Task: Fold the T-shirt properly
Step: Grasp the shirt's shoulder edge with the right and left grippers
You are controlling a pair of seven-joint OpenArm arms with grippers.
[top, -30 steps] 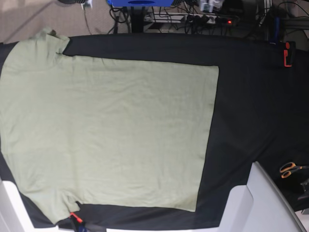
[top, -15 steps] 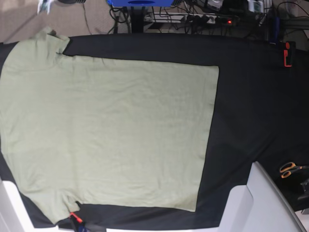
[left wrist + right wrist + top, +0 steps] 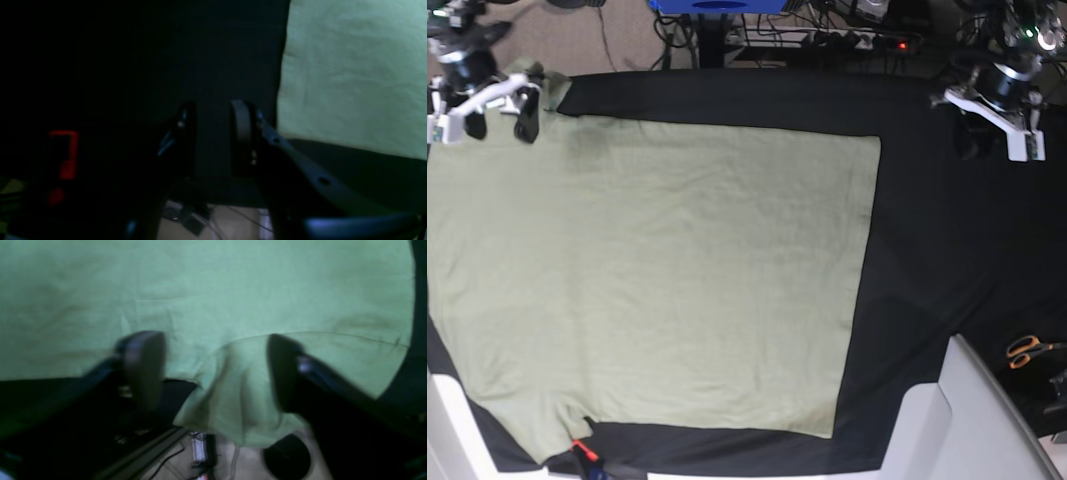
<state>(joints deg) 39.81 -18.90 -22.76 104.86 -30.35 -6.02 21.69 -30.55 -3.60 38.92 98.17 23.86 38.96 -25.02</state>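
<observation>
Spread flat on desk (image 3: 927,250): T-shirt (image 3: 657,270). Right tool (image 3: 213,370) gaping over sleeve; left tool (image 3: 213,133) slightly parted, empty.

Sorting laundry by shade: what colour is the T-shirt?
Plain pale sage green T-shirt, no pattern; clearest in the base view.
</observation>
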